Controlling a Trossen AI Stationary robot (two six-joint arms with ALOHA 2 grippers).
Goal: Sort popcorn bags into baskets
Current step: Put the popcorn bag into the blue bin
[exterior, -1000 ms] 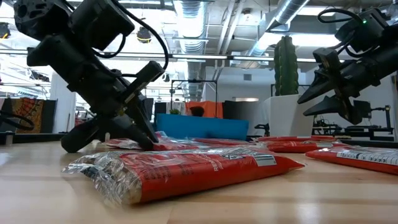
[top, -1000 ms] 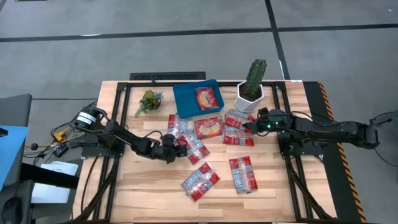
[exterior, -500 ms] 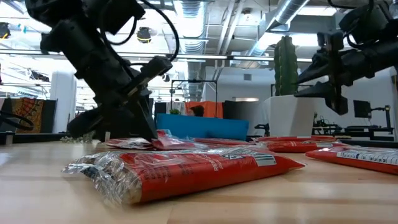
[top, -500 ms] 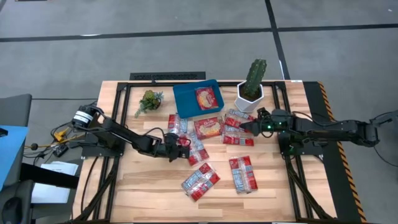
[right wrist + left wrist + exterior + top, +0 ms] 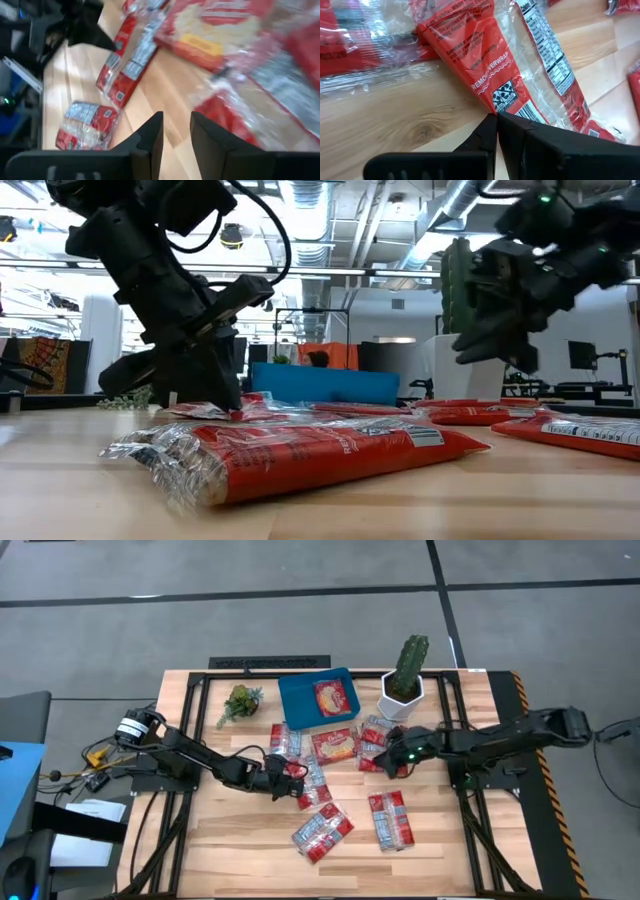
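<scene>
Several red popcorn bags lie flat on the wooden table; one (image 5: 333,697) lies inside the blue basket (image 5: 298,705) at the far edge. My left gripper (image 5: 292,780) is shut and tipped down, with its tips at the edge of a bag (image 5: 314,787) near the table's middle. My right gripper (image 5: 396,754) is open and hovers above the bags (image 5: 384,764) in front of the cactus pot, touching nothing. In the right wrist view its fingers (image 5: 150,137) stand apart over bare wood, with bags (image 5: 127,62) beyond. My left gripper meets the long edge of the bag (image 5: 492,102) beside its barcode with the tips of its shut fingers (image 5: 487,131), slanting down from the table's left. The bag lies flat on the table. Whether any film is caught between the tips, I cannot tell.
A white pot with a cactus (image 5: 403,688) stands right of the basket, close behind my right gripper. A small green plant (image 5: 240,700) sits left of the basket. Two bags (image 5: 322,830) (image 5: 391,818) lie nearer the front edge, with bare wood around them.
My right gripper has moved toward the table's left and a little nearer, tipping downward over the bags by the pot. My left gripper has shifted slightly to the right, up to the bag's edge, and now stands steeper.
</scene>
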